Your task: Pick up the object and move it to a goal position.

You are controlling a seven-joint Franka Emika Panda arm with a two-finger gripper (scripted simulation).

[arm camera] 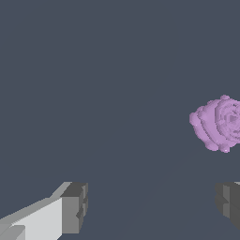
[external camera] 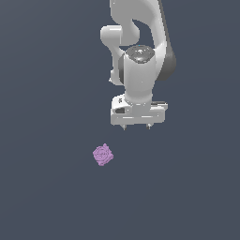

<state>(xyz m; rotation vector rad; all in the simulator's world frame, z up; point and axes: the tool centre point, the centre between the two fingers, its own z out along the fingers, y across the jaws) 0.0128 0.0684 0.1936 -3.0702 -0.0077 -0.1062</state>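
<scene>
Jaws spread wide on our gripper [external camera: 137, 126], nothing between; object [external camera: 103, 155] sits lower left (no readable markings), clear floor [external camera: 47, 187] all around.

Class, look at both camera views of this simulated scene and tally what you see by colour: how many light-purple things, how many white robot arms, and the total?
Light-purple: 1, the knobbly object, lying apart from the arm.
White: 1, the robot arm, its gripper holding nothing, jaws spread.
Total: 2
</scene>
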